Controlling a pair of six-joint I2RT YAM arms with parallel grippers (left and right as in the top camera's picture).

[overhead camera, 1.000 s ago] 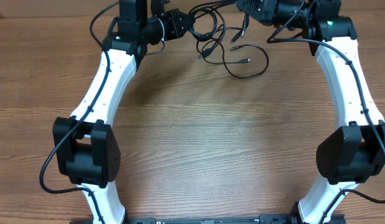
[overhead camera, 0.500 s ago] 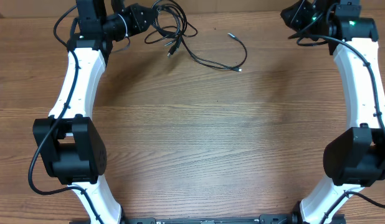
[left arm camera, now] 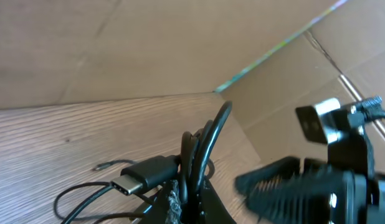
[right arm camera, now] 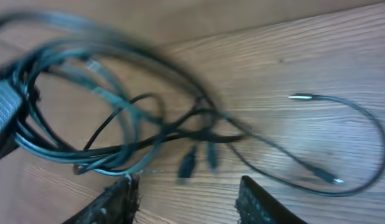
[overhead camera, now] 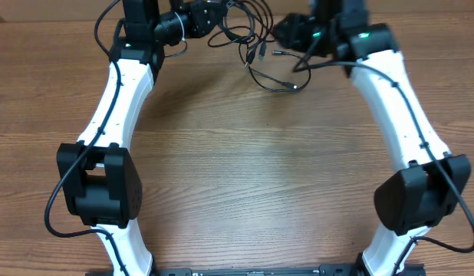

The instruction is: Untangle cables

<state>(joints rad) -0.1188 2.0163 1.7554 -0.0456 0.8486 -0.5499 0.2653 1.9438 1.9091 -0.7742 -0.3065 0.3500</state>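
Left arm is stretching out to the far edge of the table [overhead camera: 245, 169], its left claw [left arm camera: 191, 204] clamping tight on the cables [overhead camera: 256, 47]. Right arm is angling in beside it, right claw [right arm camera: 189, 200] hovering partly open just to the right of the tangle, gripping nothing. Cables are sitting far-center between both claws, one loose strand looping toward the table's middle.

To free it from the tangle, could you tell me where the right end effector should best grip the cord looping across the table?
Probably the looping cord, on its outer curve near the plug end, coming down with the right end effector, jaws across it. That stretch lies flat on the table, apart from the bundle the left end effector pinches.
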